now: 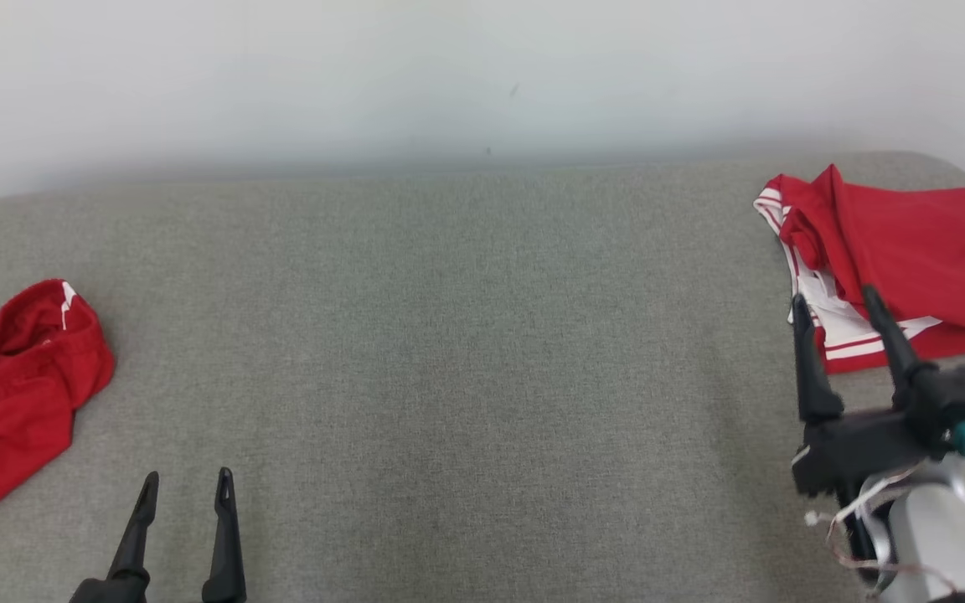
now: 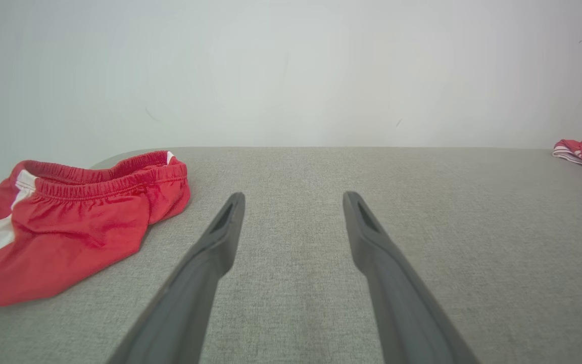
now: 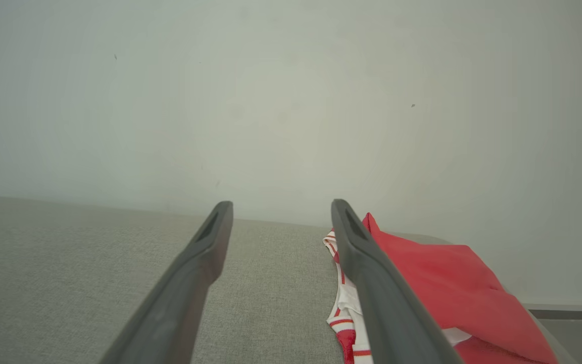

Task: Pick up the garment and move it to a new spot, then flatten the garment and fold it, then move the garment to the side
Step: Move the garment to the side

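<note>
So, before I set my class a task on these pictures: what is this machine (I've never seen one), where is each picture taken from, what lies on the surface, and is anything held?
It is a wheeled robot with two arms, each ending in a gripper with two long dark fingers. The head view looks down from a camera on its head; the two wrist views look along the fingers from a camera on each wrist. A grey fabric surface stands before a pale wall. Crumpled red shorts lie at the robot's left; a folded red and white garment lies at its right. The left gripper and the right gripper are both open and hold nothing; the right one hovers by the folded garment.
</note>
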